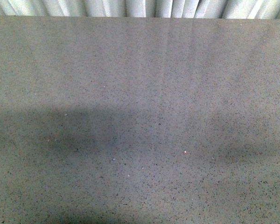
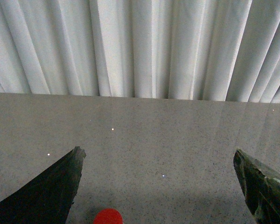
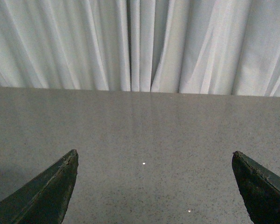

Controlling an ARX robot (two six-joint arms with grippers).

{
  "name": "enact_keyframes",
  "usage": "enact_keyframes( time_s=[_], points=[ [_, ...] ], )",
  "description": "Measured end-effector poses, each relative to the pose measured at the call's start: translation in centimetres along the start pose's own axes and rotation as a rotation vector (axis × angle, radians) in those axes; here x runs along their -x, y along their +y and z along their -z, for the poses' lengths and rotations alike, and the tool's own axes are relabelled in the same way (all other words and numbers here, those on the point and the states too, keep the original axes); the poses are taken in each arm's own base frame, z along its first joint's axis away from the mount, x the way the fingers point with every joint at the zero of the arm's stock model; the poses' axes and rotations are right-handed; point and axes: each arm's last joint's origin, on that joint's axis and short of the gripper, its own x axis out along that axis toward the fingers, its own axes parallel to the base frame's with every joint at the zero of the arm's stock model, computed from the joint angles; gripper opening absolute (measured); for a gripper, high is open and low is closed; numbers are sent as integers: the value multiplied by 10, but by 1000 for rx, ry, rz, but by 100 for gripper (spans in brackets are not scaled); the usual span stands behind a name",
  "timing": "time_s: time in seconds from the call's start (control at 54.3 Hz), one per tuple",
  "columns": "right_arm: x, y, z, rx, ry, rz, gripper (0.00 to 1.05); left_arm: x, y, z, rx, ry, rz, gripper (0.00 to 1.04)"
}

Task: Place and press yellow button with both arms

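Plainly, the left gripper (image 2: 158, 153) and right gripper (image 3: 155, 155) hang spread and empty above the table (image 1: 140, 116), a red cap (image 2: 108, 217) near the left one. The yellow button shows nowhere up to the curtain (image 1: 144, 7); find it before closing.

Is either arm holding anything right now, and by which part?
Nothing is held: the left gripper and right gripper both have jaws wide apart. A red round thing by the left one is ungripped.
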Motion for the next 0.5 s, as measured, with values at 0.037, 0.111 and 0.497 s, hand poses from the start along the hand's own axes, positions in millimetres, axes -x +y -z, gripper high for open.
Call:
enact_keyframes(
  time_s=[0.037,0.111,0.497],
  points=[
    [0,0,0,0,0,0,96,0,0,0,0,0,0,96],
    [0,0,0,0,0,0,96,0,0,0,0,0,0,96],
    [0,0,0,0,0,0,96,0,0,0,0,0,0,96]
  ],
)
